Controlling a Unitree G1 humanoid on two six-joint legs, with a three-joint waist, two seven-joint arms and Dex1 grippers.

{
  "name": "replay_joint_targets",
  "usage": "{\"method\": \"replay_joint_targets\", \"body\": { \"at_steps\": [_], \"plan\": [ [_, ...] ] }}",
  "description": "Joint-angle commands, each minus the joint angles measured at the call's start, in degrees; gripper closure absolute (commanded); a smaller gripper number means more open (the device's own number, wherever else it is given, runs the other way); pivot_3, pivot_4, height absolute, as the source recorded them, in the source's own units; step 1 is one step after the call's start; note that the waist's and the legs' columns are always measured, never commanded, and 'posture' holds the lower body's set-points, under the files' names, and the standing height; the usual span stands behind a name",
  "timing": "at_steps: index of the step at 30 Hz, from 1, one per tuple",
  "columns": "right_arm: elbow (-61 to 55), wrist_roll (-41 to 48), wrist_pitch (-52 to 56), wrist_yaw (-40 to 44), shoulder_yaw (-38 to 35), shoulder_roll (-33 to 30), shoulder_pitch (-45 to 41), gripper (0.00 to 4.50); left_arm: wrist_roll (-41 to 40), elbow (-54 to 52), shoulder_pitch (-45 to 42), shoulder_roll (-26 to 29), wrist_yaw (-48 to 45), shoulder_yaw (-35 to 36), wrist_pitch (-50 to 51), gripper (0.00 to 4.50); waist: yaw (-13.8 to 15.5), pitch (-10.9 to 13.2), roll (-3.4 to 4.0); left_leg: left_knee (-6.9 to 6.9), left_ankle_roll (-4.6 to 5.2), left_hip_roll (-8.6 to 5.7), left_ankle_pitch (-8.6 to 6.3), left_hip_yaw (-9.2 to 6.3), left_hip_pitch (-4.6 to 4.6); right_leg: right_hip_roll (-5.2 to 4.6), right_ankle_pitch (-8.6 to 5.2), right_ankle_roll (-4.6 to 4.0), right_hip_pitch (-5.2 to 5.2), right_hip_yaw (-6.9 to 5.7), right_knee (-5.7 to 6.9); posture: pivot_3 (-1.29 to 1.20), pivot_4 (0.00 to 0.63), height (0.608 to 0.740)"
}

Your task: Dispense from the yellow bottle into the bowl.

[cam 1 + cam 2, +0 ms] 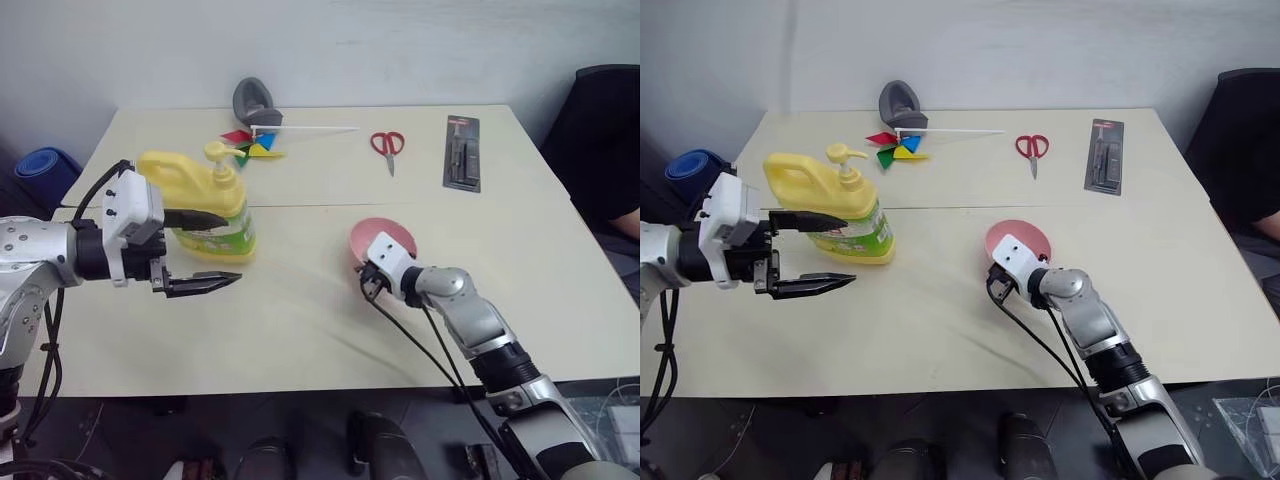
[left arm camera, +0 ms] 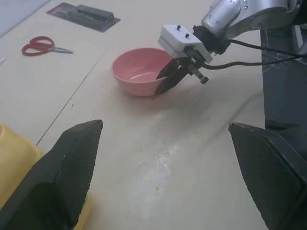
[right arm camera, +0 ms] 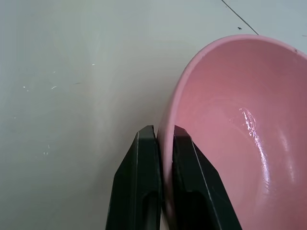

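- Currently, the right hand (image 3: 162, 143) is pinched on the near rim of the small, round, smooth pink bowl (image 1: 392, 237), one finger inside the wall and one outside.
- The bowl sits on the pale beige counter (image 1: 300, 310), right of centre and well apart from the bottle.
- The large, squat yellow plastic bottle (image 1: 205, 205) with a moulded handle and pump top stands upright on the counter's left side.
- The left hand (image 1: 205, 250) is spread wide and holds nothing; it hovers just in front of the bottle, its upper finger across the label.
- Step in hand, as judged: secure the bowl and bring it under the pump spout.
- Keep the rim seated deep between the fingers; a shallow pinch on a smooth wall may slip.
- Drag the bowl low and level to avoid tipping it.
- Stop with the bowl's centre beneath the spout tip, not touching the bottle.
- Keep the left hand clear of the bowl's path until the bowl rests.
- Red-handled scissors (image 1: 388, 145) lie far back, out of the path.
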Motion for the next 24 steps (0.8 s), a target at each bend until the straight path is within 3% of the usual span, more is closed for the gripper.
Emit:
{"method": "replay_joint_targets", "body": {
  "at_steps": [1,3,5,9,12,18,24],
  "plan": [
    [-2.13,-1.07,-1.31,1.98,1.08,-0.25,-3.31,4.49,-2.5,1.18,-3.03,0.26,1.7,4.56,1.51,0.0,-0.11,0.01,-0.01,0.0,0.0,0.0,0.0,0.0,0.0,0.01,0.0,0.0,0.0,0.0,0.0,0.0,0.15,0.74],
    [-1.95,-1.21,-2.22,5.44,2.54,0.06,-8.7,4.49,-4.88,4.37,-6.81,1.88,2.27,7.56,4.05,0.0,-0.24,0.05,-0.04,0.01,0.0,0.0,0.0,0.05,0.01,0.01,0.0,0.0,-0.04,0.03,0.05,0.0,0.15,0.74],
    [-0.05,-1.36,-3.76,9.06,4.13,0.33,-13.9,4.5,-6.02,8.39,-10.62,3.88,2.06,10.06,5.39,0.41,-0.71,0.17,-0.12,0.07,-0.01,0.0,0.01,0.15,0.0,0.03,0.0,0.01,-0.15,0.13,0.18,0.0,0.15,0.74],
    [7.55,-1.46,-7.69,15.33,6.36,1.75,-23.08,4.5,-3.75,18.54,-17.6,7.87,-0.73,9.93,3.73,1.55,-0.99,0.17,-0.11,-0.02,-0.08,0.02,0.07,0.16,0.05,0.08,-0.01,-0.03,-0.19,0.12,0.2,0.0,0.15,0.74],
    [17.01,-1.82,-11.27,17.91,6.59,4.71,-30.64,4.5,3.21,27.74,-23.44,9.44,-4.02,4.4,-4.17,2.48,-1.06,0.17,-0.12,-0.04,-0.08,-0.03,0.07,0.17,0.01,0.07,-0.02,-0.04,-0.19,0.02,0.18,0.0,0.15,0.74],
    [33.34,-3.76,-20.08,21.43,7.45,10.01,-41.25,4.5,12.01,43.09,-37.24,3.34,-4.77,-3.85,-12.9,4.37,-0.9,0.19,-0.16,0.07,0.0,-0.07,0.1,0.5,-0.25,0.02,0.01,0.01,-0.23,-0.56,0.14,0.0,0.15,0.74],
    [40.84,-4.62,-23.94,23.83,6.42,12.15,-46.94,4.5,15.07,45.61,-38.54,-1.7,-3.6,-5.47,-13.64,4.47,-1.8,0.17,-0.19,0.06,-0.01,-0.05,0.1,0.5,-0.51,-0.02,0.01,0.01,-0.48,-0.73,0.14,0.0,0.15,0.74]
  ]
}}
